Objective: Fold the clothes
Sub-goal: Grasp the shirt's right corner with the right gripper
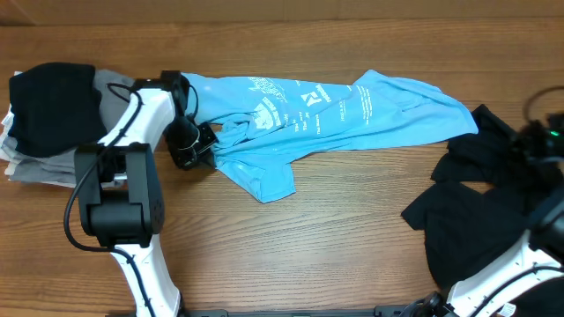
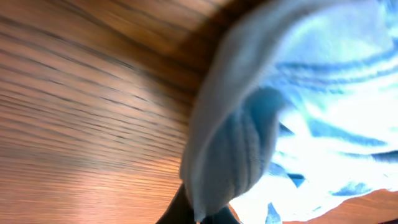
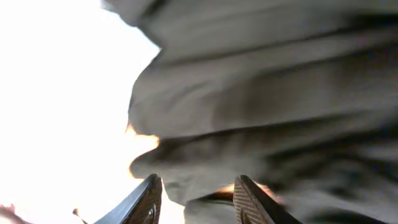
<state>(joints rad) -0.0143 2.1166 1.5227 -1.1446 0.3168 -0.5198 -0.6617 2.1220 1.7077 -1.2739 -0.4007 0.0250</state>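
A sky-blue T-shirt (image 1: 335, 110) with white print lies crumpled across the middle of the table. My left gripper (image 1: 199, 148) is at its left end, shut on a bunched fold of the blue fabric (image 2: 230, 155). The fabric hides most of the fingers in the left wrist view. At the right edge lies a black garment (image 1: 480, 198). My right gripper (image 3: 198, 180) hovers just over that dark cloth (image 3: 267, 99), its jaws apart, with a fold showing low between them and not pinched. From overhead the right wrist blends into the black cloth.
A folded black garment (image 1: 51, 104) sits on a stack of grey and white clothes (image 1: 40, 167) at the far left. My left arm's base (image 1: 119, 198) stands in front of it. Bare wooden table (image 1: 335, 246) runs along the front.
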